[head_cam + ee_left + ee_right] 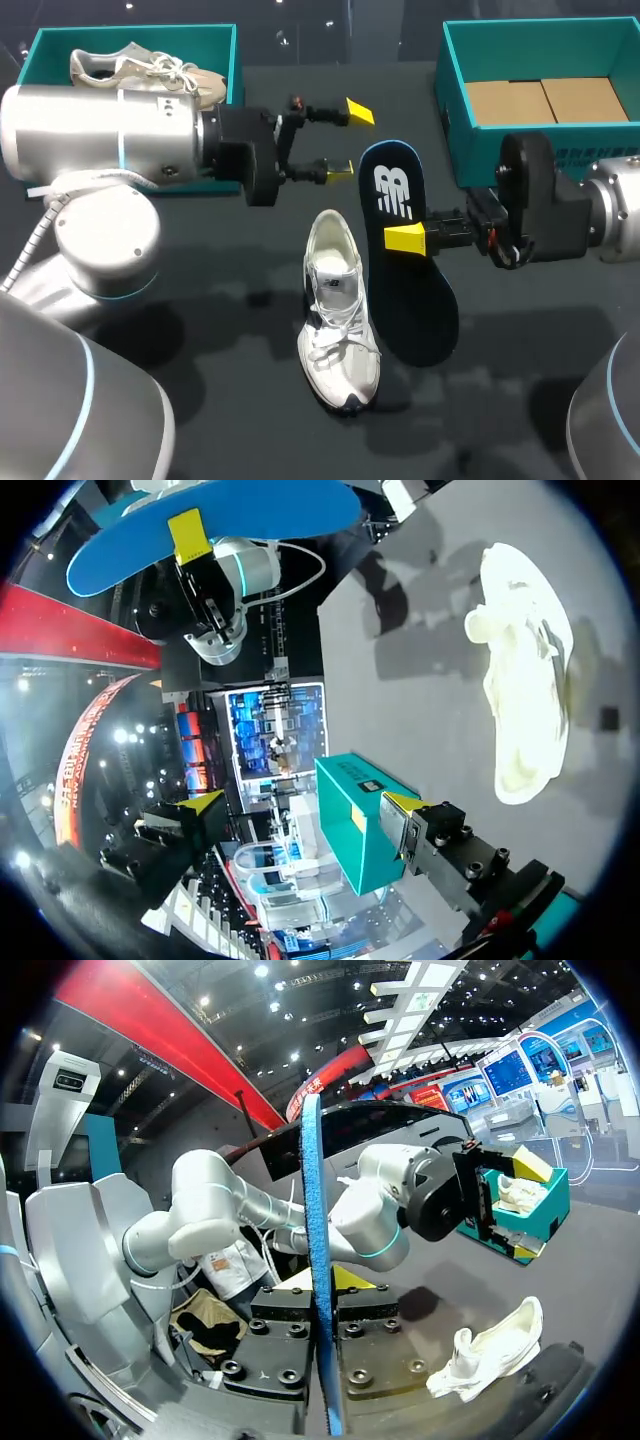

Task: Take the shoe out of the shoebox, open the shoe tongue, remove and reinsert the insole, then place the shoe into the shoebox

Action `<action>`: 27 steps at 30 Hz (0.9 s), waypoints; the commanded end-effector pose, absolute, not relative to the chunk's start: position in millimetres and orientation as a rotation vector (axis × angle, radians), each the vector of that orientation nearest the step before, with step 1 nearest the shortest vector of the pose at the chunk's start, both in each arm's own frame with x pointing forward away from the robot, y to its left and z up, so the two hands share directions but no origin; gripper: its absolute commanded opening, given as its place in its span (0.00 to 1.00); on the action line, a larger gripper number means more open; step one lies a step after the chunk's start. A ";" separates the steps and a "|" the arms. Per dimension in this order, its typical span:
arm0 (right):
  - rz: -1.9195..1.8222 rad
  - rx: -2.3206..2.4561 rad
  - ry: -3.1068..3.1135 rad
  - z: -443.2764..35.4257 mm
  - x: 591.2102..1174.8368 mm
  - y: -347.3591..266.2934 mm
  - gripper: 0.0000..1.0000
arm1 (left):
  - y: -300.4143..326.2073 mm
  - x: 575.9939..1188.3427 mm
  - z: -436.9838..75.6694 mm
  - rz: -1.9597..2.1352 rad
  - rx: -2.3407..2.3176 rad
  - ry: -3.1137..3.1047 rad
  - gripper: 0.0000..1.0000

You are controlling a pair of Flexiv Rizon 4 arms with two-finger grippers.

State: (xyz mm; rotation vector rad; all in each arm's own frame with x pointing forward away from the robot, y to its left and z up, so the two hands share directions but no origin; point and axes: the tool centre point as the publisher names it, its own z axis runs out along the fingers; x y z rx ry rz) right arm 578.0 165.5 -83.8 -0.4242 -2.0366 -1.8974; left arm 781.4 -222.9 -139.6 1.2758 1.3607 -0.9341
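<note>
The insole (420,310) is out of the shoe (340,330) and is held in the air just beside it, logo side up. The right gripper (405,238) is clamped on it, nearer to the logo end. The shoe stands on the table (230,330) with its toe toward the robot, and nothing holds it. The left gripper (348,141) hovers beyond the shoe's heel, fingers apart and empty. A teal box (450,110) with cardboard inside is at the far right. Another box (236,60) at the far left has a second shoe (140,68) in it.

I judge that putting the insole back is the next step. The shoe is free, so a push from the insole can slide it or tip it. The insole is gripped at one place only, so its long free end may bend, twist or miss the opening. The tongue may also close the opening.
</note>
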 end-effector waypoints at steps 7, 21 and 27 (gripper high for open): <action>-1.726 -0.634 -1.864 -104.1 645.2 149.4 0.00 | -209.3 782.4 -129.2 -0.952 1.236 1.353 1.00; -1.693 -0.716 -1.840 -109.3 666.7 142.0 0.00 | -207.3 783.1 -128.0 -0.958 1.232 1.355 1.00; -1.711 -0.840 -1.722 -114.9 692.5 131.4 0.00 | -207.3 783.1 -128.0 -0.958 1.232 1.355 1.00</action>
